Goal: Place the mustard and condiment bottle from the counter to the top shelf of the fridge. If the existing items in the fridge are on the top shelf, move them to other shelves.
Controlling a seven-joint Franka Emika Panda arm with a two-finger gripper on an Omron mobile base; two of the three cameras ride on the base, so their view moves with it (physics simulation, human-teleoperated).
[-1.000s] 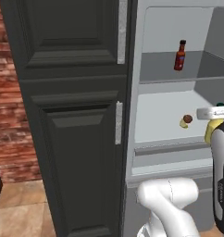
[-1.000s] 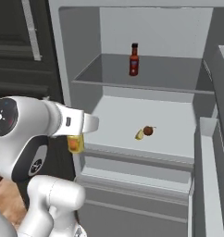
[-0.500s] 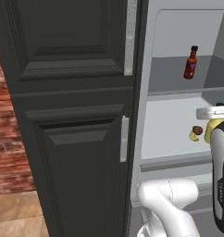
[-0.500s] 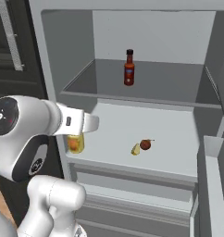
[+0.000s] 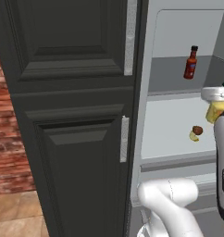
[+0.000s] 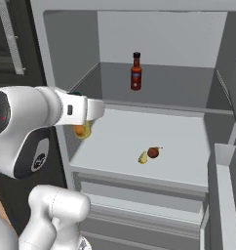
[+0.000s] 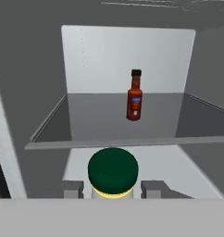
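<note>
Top shelf [image 6: 178,93]: condiment bottle [image 6: 136,71] upright. Lower white shelf [image 6: 188,141]: existing items [image 6: 149,154] touching.

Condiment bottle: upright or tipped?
Upright. The condiment bottle stands cap-up on the top shelf of the fridge.

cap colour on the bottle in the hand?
Dark green cap on the pale-yellow mustard bottle; clearest in the hand view.

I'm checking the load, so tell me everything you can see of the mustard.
The mustard is a small pale-yellow squeeze bottle with a round dark green cap. It is upright, clamped between the fingers of the gripper, in the air at the fridge's open front, below top shelf level.
</note>
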